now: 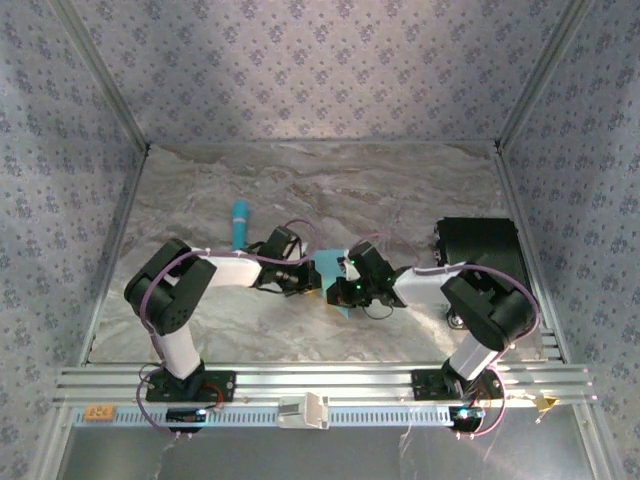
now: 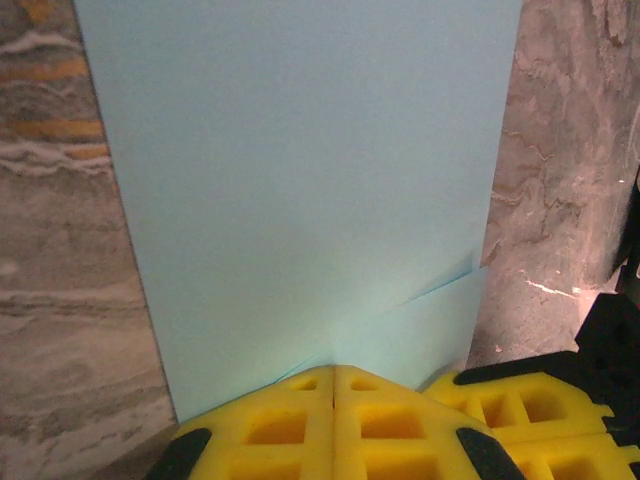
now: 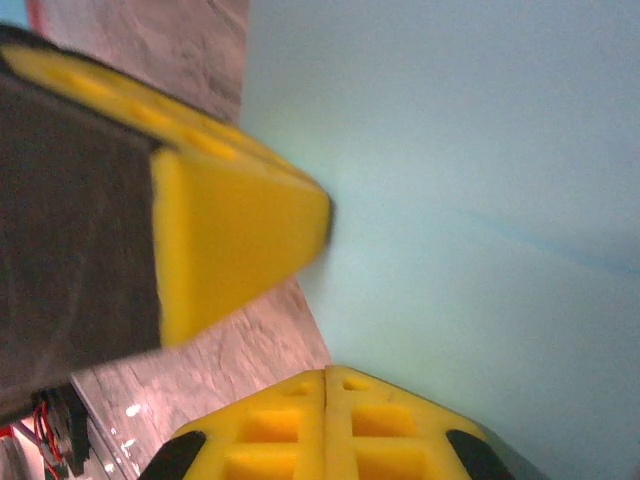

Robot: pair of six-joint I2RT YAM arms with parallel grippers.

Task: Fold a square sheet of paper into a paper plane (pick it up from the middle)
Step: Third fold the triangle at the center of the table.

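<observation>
Twice over, found jaws pressed fully together: on the left tool and on the right tool alike, with no gap between the yellow fingertips. Could not tell whether either pinched the sheet of paper or merely bore down on its edge. Saw the sheet lying at the middle of the table, between and under the two tools, stretching straight ahead of the left tool with its long axis pointing away from the fingertips. Noted a slanting crease line close to the left tool's tip, on the side toward the right tool, apparently the edge of a folded layer. Placed the right tool just beside the left, at the same near edge of the sheet, so judged neither arm nearer than the other. Judged the folding begun but far from a paper plane. Reckoned the coming move hinged on working forward along that axis, away from both tips. Spotted the turquoise stick well apart, beyond the left arm.
</observation>
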